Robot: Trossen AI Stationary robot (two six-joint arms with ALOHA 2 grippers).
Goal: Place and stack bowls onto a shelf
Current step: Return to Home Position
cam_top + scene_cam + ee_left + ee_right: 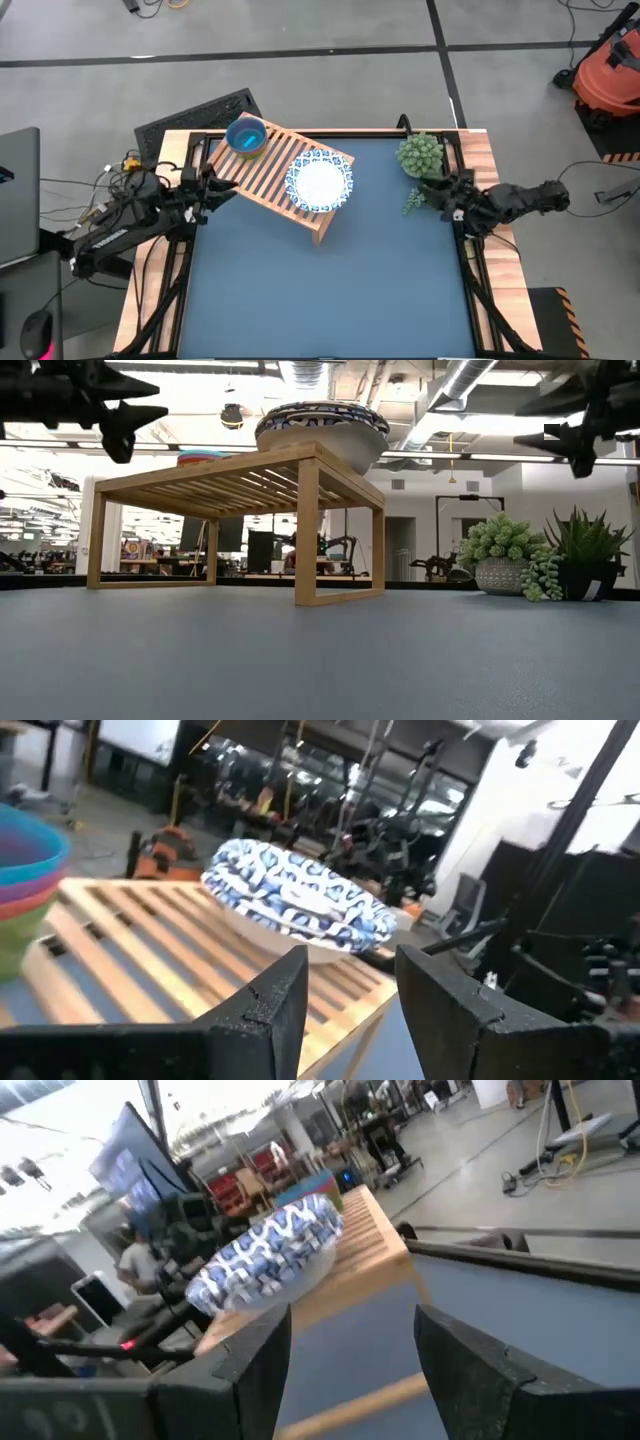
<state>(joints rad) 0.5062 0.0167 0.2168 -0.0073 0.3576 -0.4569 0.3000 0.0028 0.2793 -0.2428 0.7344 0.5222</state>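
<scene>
1. The left claw [218, 190] hangs over the 9 o'clock edge of the counter [330, 290]. Its arm is held high and points toward 3 o'clock. Its fingers [275, 1010] stand apart with nothing between them.
2. The right claw [432, 190] mirrors it at the 3 o'clock edge, pointing toward 9 o'clock, fingers [255, 1355] likewise spread and empty.
3. The shelf [270, 165] stands askew on the blue counter, about 11 o'clock from its centre. A stack of small plastic bowls [246, 137], teal on top, sits at the shelf's 10 o'clock end. The patterned bowls [319, 181] sit at its 4 o'clock end.
4. A potted plant [420, 155] stands at the counter's 1 o'clock, just beside the right claw. Beyond the counter at 2 o'clock, a red vacuum [610, 70] sits on the grey floor.
5. Only the low view shows both claws held well clear of the counter, and a spiky plant [585, 555] beside the first. Only the left wrist view shows magenta and green rims under the teal bowl.
</scene>
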